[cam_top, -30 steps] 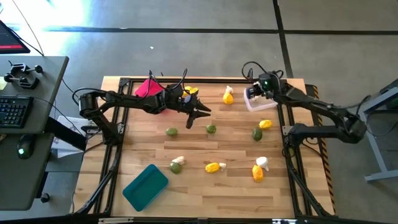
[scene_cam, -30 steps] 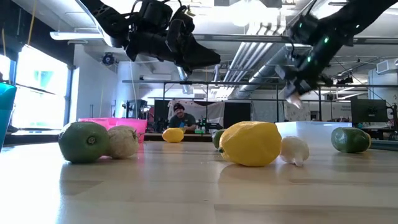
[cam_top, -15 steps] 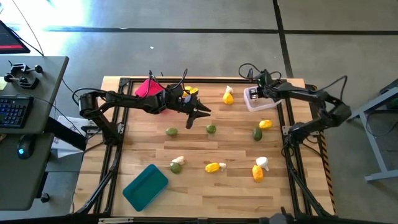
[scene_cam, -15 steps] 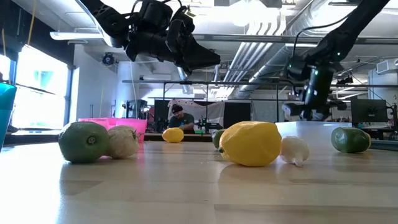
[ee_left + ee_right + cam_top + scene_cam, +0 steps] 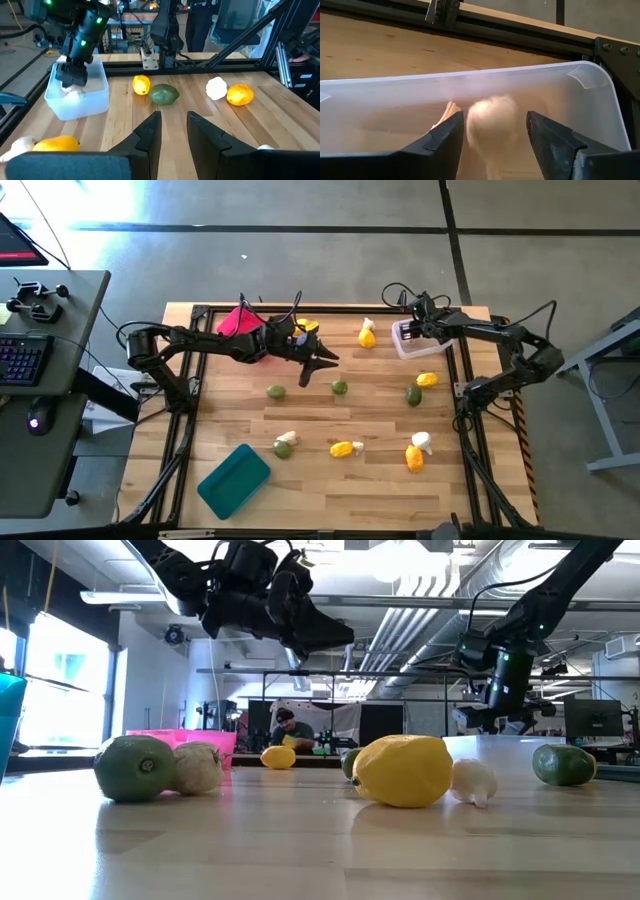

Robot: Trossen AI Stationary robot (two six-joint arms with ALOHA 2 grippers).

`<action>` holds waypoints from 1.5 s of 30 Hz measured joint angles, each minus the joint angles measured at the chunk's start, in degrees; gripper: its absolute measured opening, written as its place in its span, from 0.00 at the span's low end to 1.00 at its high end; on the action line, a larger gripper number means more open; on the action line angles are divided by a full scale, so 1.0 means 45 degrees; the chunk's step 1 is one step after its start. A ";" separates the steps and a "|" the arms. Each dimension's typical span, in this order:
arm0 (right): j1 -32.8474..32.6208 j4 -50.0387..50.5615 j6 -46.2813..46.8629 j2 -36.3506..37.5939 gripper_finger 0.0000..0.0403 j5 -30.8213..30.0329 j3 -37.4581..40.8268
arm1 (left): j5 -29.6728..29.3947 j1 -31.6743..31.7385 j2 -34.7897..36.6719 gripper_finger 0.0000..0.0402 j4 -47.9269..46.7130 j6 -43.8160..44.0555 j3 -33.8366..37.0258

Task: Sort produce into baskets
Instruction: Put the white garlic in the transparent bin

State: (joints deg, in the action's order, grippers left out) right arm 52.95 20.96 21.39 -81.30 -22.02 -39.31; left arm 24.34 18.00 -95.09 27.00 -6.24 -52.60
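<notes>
The right gripper (image 5: 492, 137) hangs just above the whitish basket (image 5: 418, 340) at the table's far right corner, its fingers spread apart with a white garlic bulb (image 5: 492, 125) between them, blurred and seemingly loose of both pads. It looks like the drop of that bulb into the whitish basket, so the step in hand is a release, and it seems all but done.

The left gripper (image 5: 322, 364) hovers over the middle of the table toward the far edge, beside the pink basket (image 5: 238, 322); its fingers stand narrowly apart and hold nothing.

The teal basket (image 5: 234, 479) sits near the front left corner, with nothing visible in it. Produce is scattered over the table: a lemon (image 5: 367, 337) with a bulb touching it near the far edge, a green fruit (image 5: 340, 387) near the centre and another (image 5: 276, 391) left of it, a lemon (image 5: 427, 379) and a green fruit (image 5: 414, 394) by the right edge, and toward the front edge a green fruit (image 5: 284, 448), a lemon (image 5: 342, 448) and another lemon (image 5: 414, 457), each with a bulb next to it.

Next, the right arm probably needs to lift clear of the basket wall and head for another bulb, the one by the far-edge lemon being closest. Most of the sorting is not yet done.
</notes>
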 joint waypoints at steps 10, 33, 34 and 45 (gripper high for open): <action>-0.0492 0.1318 -0.0682 0.0754 0.33 -0.0074 0.0005 | -0.1255 0.0107 0.0000 0.19 -0.0152 0.0019 0.0000; -0.5914 -0.2027 -0.0762 0.6275 0.00 0.1050 0.2170 | 0.0146 0.0267 -0.0646 0.03 0.1281 0.0004 0.0073; -0.6136 -0.2760 -0.0761 0.6275 0.00 0.1163 0.2438 | 0.0137 0.0257 -0.0763 0.02 0.1470 0.0028 0.0068; -0.7767 -0.3000 -0.0858 0.6275 0.00 0.1573 0.2302 | 0.0063 0.0277 -0.2765 0.00 0.4656 0.1272 0.0082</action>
State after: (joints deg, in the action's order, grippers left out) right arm 18.00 7.46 17.53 -53.06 -14.94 -28.95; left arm 24.62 19.25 -107.53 47.96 -0.51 -52.23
